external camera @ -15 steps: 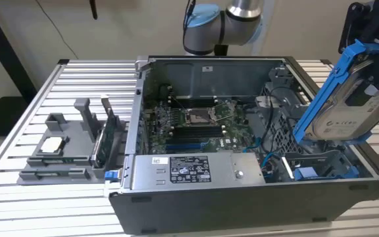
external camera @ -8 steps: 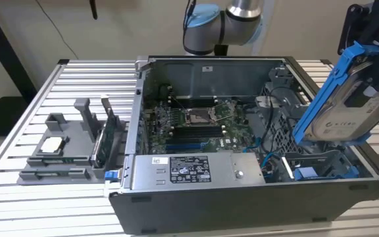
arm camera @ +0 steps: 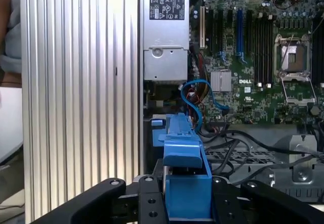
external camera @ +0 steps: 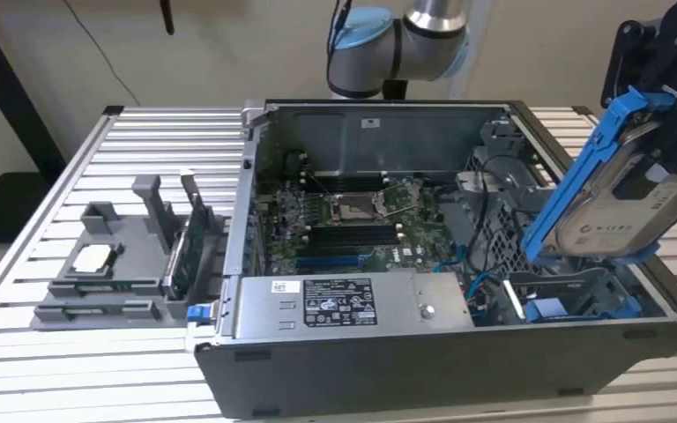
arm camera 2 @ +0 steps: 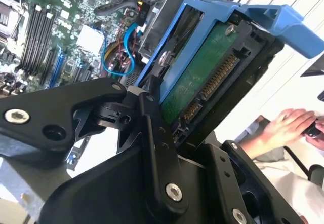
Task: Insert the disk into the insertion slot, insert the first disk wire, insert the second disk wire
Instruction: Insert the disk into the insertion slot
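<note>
Exterior view first: we see an open computer case (external camera: 433,370) lying on a slatted aluminium table (external camera: 162,141), with the robot arm (external camera: 404,35) standing behind it. At the exterior view's right the gripper (external camera: 668,145) holds the disk (external camera: 621,211) in the air, its jaws closed on the blue carrier (external camera: 580,176) that frames the silver drive. The disk is tilted, its long side leaning steeply and its label towards the camera, and it hangs above the right end of the case. Below it, in the near right corner of the case, we find the insertion slot (external camera: 574,295), a dark bay with blue rails. The disk is clear of the slot and not seated in it. Just to the exterior view's left of the slot lies the grey power-supply box (external camera: 351,301), and beyond that the green motherboard (external camera: 351,233). A grey parts fixture (external camera: 115,256) sits on the table to the exterior view's left of the case.

In the second wrist view we look along the black fingers (arm camera 2: 152,133), which press on the disk's blue carrier from both sides. Its green circuit board and connector edge face us. A person's hand (arm camera 2: 288,125) shows beyond the disk, apart from it. In the first wrist view the carrier's blue edge sits between the finger links, and blue cables (arm camera: 195,95) loop inside the case between the power-supply box and the motherboard.
</note>
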Robot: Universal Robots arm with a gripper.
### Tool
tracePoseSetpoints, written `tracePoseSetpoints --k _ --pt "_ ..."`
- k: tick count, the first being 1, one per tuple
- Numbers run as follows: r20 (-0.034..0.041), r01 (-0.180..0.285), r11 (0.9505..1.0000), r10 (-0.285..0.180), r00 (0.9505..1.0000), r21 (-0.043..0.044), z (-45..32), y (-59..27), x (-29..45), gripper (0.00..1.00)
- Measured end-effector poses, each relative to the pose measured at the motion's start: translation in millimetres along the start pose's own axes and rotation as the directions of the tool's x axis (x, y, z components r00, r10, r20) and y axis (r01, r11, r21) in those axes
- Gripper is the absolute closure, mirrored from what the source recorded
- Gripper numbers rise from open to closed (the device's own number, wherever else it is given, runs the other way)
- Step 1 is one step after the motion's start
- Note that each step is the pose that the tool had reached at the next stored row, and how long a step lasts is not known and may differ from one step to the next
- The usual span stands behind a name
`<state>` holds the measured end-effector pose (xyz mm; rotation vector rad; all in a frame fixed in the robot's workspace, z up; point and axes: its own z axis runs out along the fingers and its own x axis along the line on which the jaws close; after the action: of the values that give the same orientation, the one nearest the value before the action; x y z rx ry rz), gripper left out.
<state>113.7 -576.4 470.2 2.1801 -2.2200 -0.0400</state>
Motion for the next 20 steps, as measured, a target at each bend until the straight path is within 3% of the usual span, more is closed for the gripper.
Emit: tracePoseSetpoints --k 20 --pt "0.0003 0.0 1.0 0.0 1.0 0.0 7.4 -3.1 -0.6 0.67"
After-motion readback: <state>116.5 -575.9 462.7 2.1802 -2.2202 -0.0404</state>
